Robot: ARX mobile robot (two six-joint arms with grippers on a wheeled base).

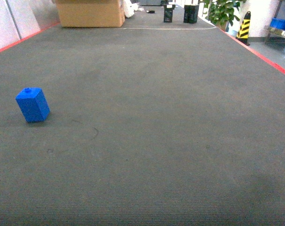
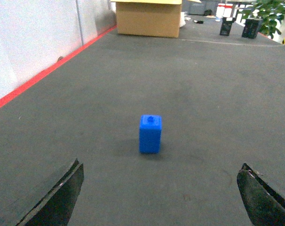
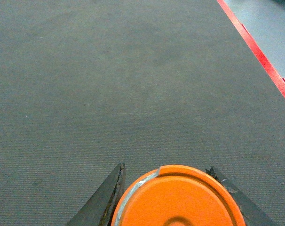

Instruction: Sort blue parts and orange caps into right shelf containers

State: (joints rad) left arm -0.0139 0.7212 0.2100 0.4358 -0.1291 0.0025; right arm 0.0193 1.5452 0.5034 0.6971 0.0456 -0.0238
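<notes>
blue part (image 2: 150, 134): faceted plastic prism on ribbed carpet | left end effector (image 2: 161, 197): wide | right end effector (image 3: 173, 197): grips round orange cap (image 3: 178, 200)

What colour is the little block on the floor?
Bright blue block, clearest in the left wrist view.

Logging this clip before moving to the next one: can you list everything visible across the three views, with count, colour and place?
blue part: one, bright blue, upright on the dark floor mat, left side, ahead of the left gripper.
orange cap: one, orange, between the right gripper's fingers.
cardboard box: one, brown, far end of the mat, left.
black boxes: at least two, far end, centre-right.
potted plant: one, green, far right.
striped post: one, yellow and black, far right.
blue crates: blue, on a shelf, far right; count unclear.
left gripper: black, open.
right gripper: black, closed on the cap.
</notes>
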